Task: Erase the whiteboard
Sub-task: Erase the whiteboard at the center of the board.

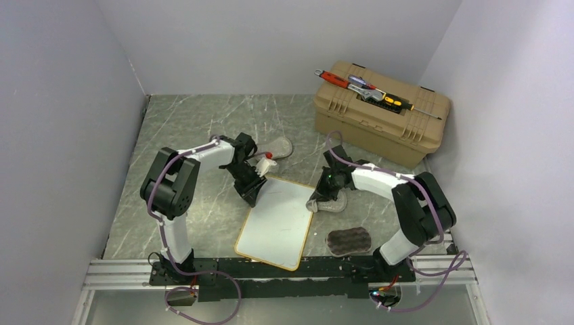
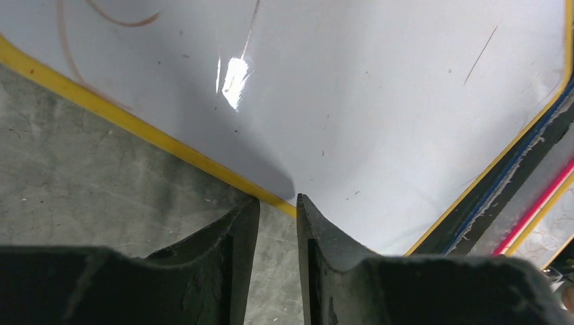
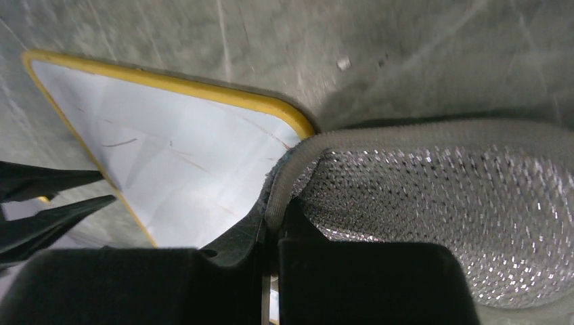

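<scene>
Firmly, right pincer (image 3: 271,220) clamps a silvery pad (image 3: 433,196) beside the whiteboard (image 3: 169,156).

Tan toolbox (image 1: 379,125) far right, hand tools (image 1: 365,90) lying across its lid; dark wavy sponge (image 1: 349,241) near front right.

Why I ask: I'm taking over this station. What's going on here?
The whiteboard lies flat on the table, mid-erasing. The right claw is shut on a grey mesh pad, which sits by the board's far right corner. The left claw is at the board's far left edge, its tips slightly apart astride the yellow frame. A few faint strokes show on the board.
</scene>
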